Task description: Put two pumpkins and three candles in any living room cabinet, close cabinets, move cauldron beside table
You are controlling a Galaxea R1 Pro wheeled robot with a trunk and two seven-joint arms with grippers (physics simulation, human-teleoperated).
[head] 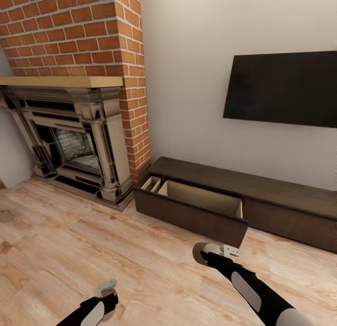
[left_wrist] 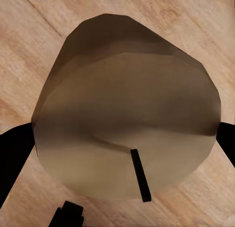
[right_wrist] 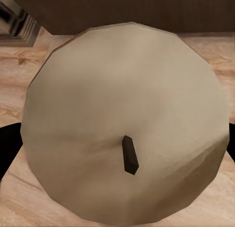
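The long, low dark cabinet (head: 285, 195) stands against the wall under the TV, its left drawer (head: 201, 199) pulled open with a pale inside that looks bare. My right gripper (head: 206, 253) hovers over the floor just in front of that drawer, shut on a pale tan candle (right_wrist: 127, 109) with a dark wick, black fingers (right_wrist: 7, 144) at its sides. My left gripper (head: 108, 295) is lower left, shut on a darker tan candle (left_wrist: 122, 109) between its fingers (left_wrist: 12, 158). Pumpkins and cauldron are out of view.
A brick chimney with an ornate fireplace (head: 75, 143) and wooden mantel fills the left. A black TV (head: 285, 89) hangs on the white wall. Wood floor (head: 70, 251) stretches in front. A small tan round patch (head: 5, 217) lies at the far left edge.
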